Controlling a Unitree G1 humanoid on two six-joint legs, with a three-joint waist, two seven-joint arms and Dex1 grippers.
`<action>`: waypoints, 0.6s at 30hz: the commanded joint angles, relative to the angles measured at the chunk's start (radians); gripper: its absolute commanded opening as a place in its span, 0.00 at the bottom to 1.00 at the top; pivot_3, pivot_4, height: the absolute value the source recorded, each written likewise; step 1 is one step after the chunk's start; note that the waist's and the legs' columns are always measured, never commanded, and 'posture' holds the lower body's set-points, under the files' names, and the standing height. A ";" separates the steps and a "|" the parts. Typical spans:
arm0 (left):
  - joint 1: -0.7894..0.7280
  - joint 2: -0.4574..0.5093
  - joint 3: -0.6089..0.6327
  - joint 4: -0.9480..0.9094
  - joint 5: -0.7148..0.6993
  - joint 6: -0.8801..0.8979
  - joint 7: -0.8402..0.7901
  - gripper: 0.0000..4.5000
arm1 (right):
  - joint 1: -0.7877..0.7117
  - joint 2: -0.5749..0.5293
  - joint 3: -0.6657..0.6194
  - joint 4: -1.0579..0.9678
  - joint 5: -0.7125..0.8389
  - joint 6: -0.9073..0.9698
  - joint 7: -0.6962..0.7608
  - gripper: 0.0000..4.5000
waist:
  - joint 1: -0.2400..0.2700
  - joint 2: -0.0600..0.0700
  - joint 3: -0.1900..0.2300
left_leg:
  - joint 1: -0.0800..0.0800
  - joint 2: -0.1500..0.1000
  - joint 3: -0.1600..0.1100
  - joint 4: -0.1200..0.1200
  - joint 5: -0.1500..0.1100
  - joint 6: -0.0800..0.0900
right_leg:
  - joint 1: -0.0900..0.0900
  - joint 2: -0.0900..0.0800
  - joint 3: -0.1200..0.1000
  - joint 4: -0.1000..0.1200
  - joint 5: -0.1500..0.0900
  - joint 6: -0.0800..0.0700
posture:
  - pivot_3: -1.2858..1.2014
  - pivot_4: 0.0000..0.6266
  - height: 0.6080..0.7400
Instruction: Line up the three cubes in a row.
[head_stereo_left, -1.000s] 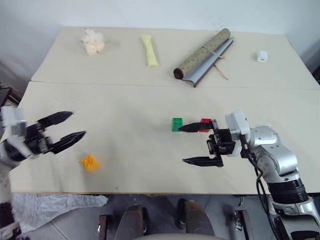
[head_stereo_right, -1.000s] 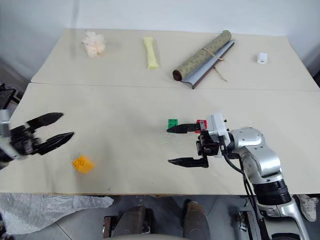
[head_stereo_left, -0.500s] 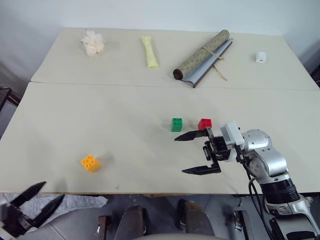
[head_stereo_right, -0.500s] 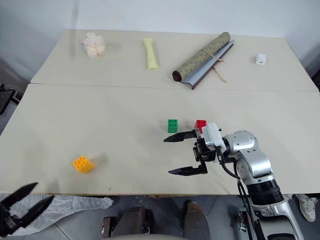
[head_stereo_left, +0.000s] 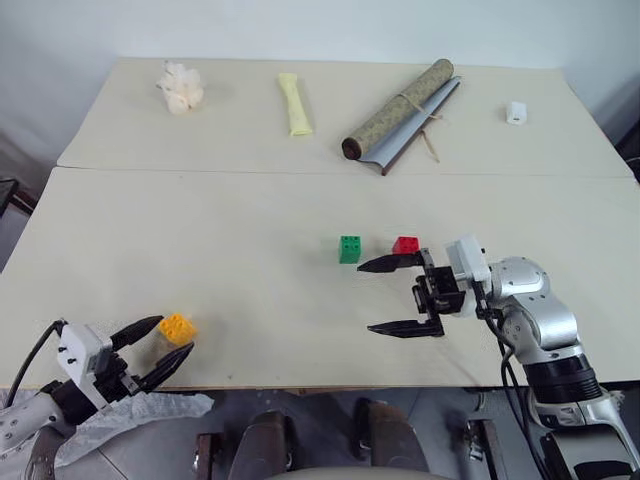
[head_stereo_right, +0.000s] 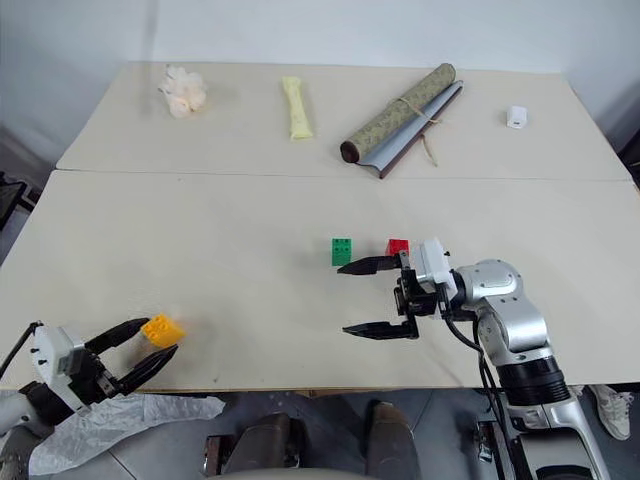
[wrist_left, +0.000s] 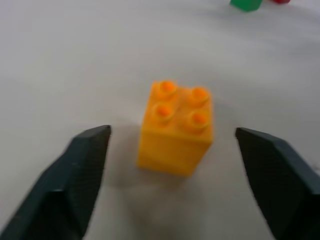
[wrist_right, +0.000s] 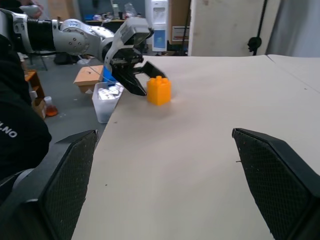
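Since two cubes already sit side by side: the green cube and the red cube stand near each other in the middle of the counter, a small gap between them, roughly in a line.
Cube left to place: the yellow-orange cube sits well apart from the pair, near the counter's front edge on the robot's left, studs up.
Progress, as judged: about two thirds done; the third cube has yet to be carried over and set in line with the other two.
Left gripper: level with the yellow-orange cube, jaws spread to either side of it and, in the wrist view, clear of its faces; not yet pinching.
Right gripper: hovers just in front of the red cube, jaws spread wide, holding nothing.
Change from a second ago: the left arm, then raised over the counter beyond the yellow-orange cube, has come down to bracket the cube.
Unchanged: the three cubes lie where they did; the right gripper has barely shifted.
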 joint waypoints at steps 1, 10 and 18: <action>-0.009 0.035 -0.005 0.014 -0.011 -0.017 -0.016 0.64 | 0.026 -0.028 -0.042 -0.049 0.018 0.027 -0.029 1.00 | 0.001 0.000 0.000 | 0.000 0.000 0.000 0.000 0.000 0.000 | 0.000 0.000 0.000 0.000 0.000 0.000 | 0.52 0.24 1.00; -0.227 0.175 -0.112 0.063 -0.114 0.065 -0.184 0.10 | 0.147 -0.115 -0.196 -0.050 0.021 0.010 -0.073 1.00 | 0.021 0.001 0.000 | 0.000 0.001 -0.001 0.000 0.000 0.000 | 0.000 -0.001 0.000 0.000 0.000 0.000 | 0.52 0.24 1.00; -0.616 0.258 -0.309 0.290 -0.052 0.110 -0.274 0.10 | 0.233 -0.140 -0.274 -0.113 0.027 0.007 -0.135 1.00 | 0.006 0.002 0.000 | 0.001 0.000 0.011 -0.001 0.000 0.000 | -0.001 0.001 0.001 0.002 0.000 -0.001 | 0.52 0.24 1.00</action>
